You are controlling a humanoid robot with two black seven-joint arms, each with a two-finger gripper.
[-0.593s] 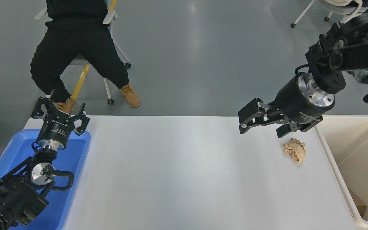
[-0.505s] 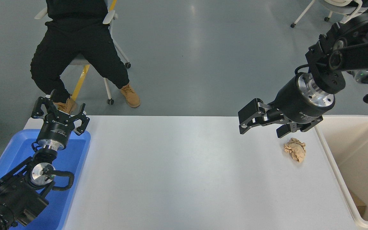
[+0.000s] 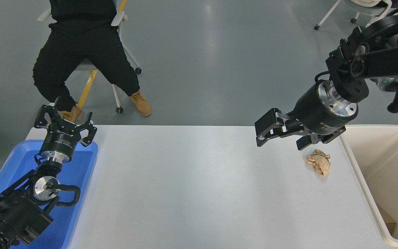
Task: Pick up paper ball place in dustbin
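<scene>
Inside dustbin (image 3: 361, 180), brown scrap (image 3: 388, 220) only.

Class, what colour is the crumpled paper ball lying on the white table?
The paper ball is tan-beige, seen best in the head view.

One head camera looks down and forward from high over the flat white table (image 3: 199, 193) (grey floor beyond).
</scene>
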